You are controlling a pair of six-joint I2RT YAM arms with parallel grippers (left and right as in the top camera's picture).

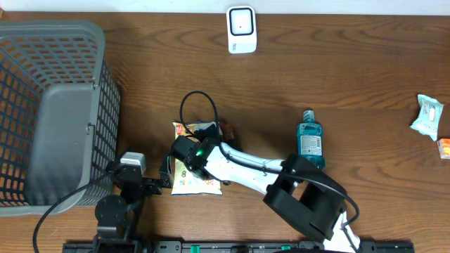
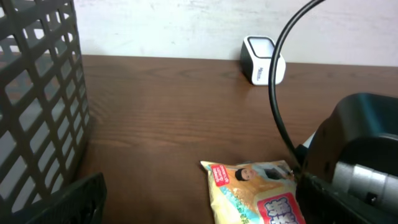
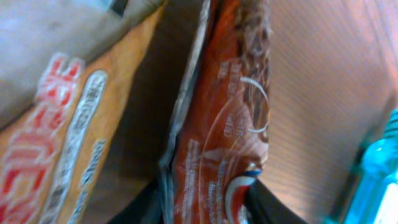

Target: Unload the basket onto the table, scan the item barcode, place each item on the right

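right tool (image 3: 208, 208): clenched on brown packet (image 3: 217, 124) | packet between fingers (image 3: 277, 210), beside yellow bag (image 3: 56, 143)

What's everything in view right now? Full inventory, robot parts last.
table: 1, brown wood, under everything
basket: 1, grey mesh, left side
scanner: 1, white, far edge, centre
snack bag: 1, yellow and white, centre, partly under the right arm
red-brown packet: 1, red-brown, beside the snack bag
mouthwash bottle: 1, blue, right of centre
pale green packet: 1, pale green, far right
orange item: 1, orange, right edge, cut off by the frame
left gripper: 1, black, open and holding nothing, by the basket's near corner
right gripper: 1, black, closed on the red-brown packet
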